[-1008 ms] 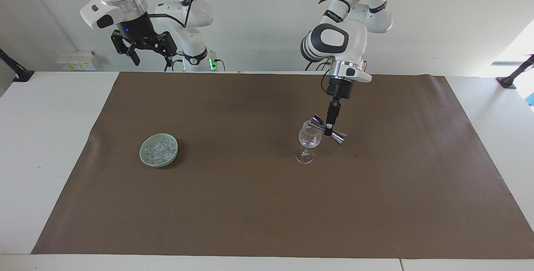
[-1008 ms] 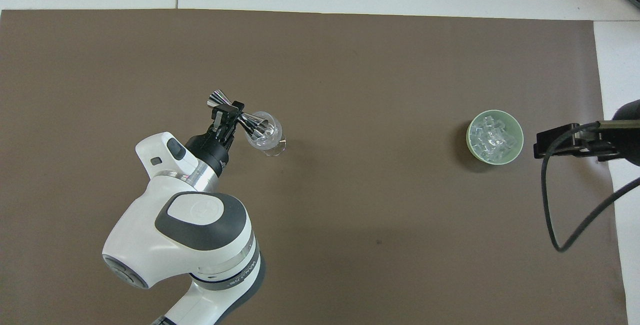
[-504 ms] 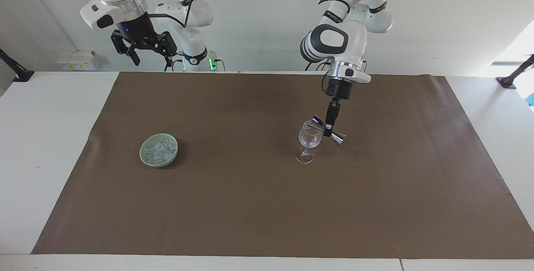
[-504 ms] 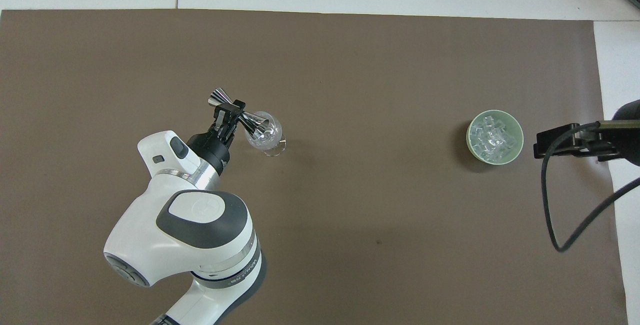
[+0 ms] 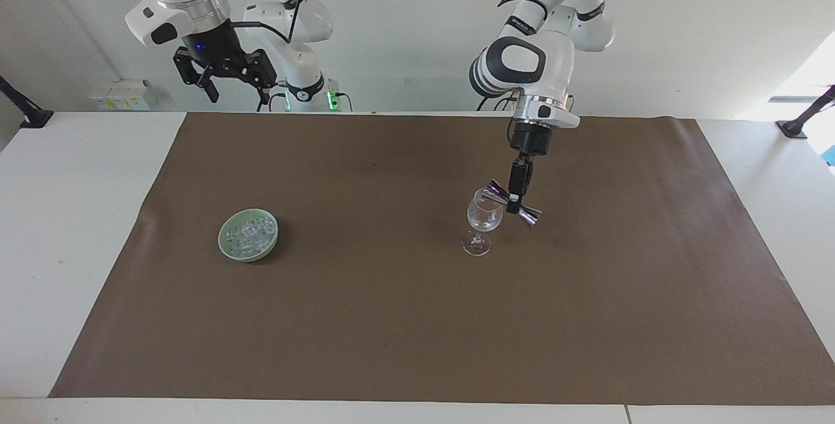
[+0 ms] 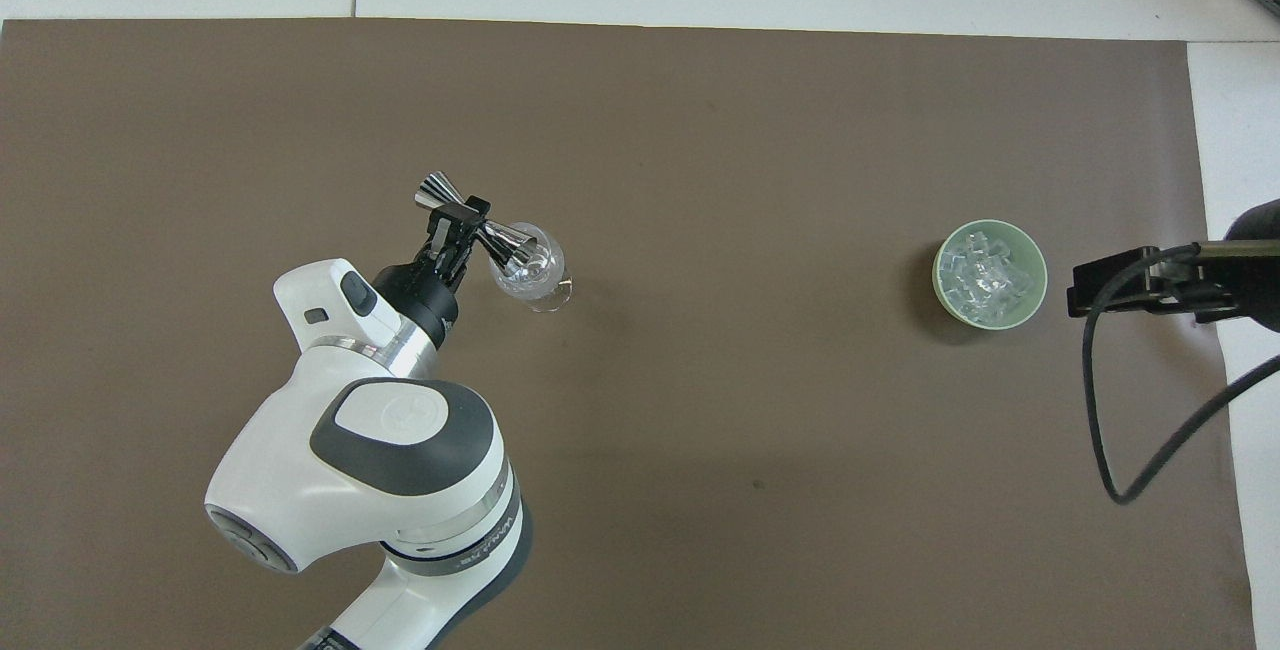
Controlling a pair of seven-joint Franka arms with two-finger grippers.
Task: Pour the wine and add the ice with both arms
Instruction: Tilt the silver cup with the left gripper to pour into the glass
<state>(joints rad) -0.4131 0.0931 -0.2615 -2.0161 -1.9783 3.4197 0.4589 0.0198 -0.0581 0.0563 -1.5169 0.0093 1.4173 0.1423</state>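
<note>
A brown mat [image 5: 417, 319] covers the white bench [image 5: 65, 248]. Toward the right arm's end, the ice [image 5: 248, 235] fills a green bowl [image 5: 225, 249]. The left tool [image 5: 514, 205] clenches a tipped steel jigger [image 5: 497, 193] over the wine glass [image 5: 484, 220], barely shifted within the last second: pouring continues. Above the mat's right end, the right tool [image 5: 227, 81] waits, spread.

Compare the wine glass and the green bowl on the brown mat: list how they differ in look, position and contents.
1. The wine glass is clear and stemmed; the green bowl is opaque, low and wide.
2. The glass stands toward the left arm's end of the brown mat; the bowl sits toward the right arm's end.
3. The bowl holds the ice; the glass has a metal jigger tipped over its rim, held by the left end effector.
Both stand upright on the mat.
</note>
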